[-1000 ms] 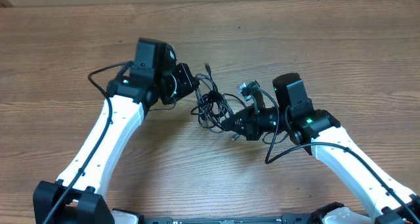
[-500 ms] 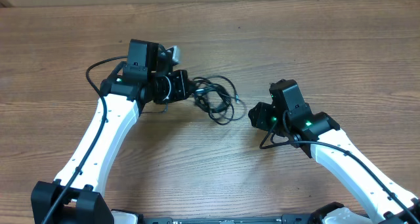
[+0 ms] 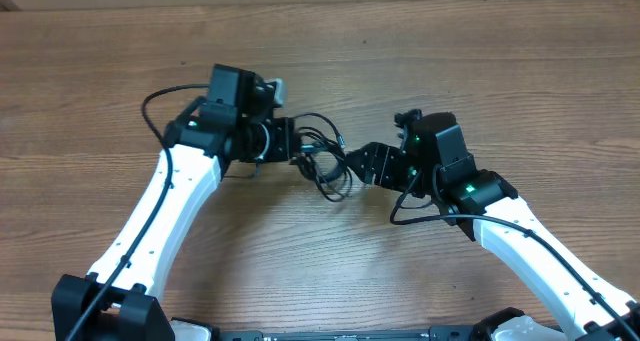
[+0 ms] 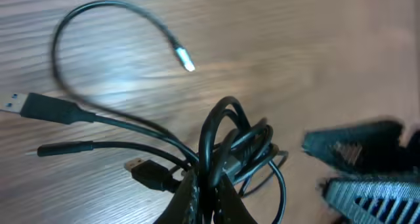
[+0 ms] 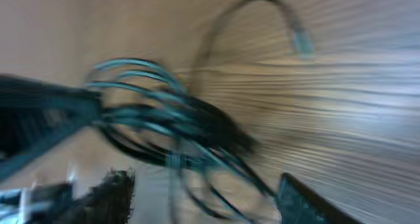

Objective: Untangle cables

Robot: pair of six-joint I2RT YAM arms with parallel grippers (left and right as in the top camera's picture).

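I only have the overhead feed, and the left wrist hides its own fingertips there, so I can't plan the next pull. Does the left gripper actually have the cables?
Observer: Yes. In the left wrist view the left gripper is shut on the cables, with several strands pinched together between its fingers.
Operator: Any free ends on that side?
Observer: Four loose ends fan out from the grip, among them a silver-tipped plug and a larger USB plug.
Operator: And the right gripper?
Observer: The right wrist view is blurred, but the right gripper has its fingers apart, with the cables ahead of them, not clamped.
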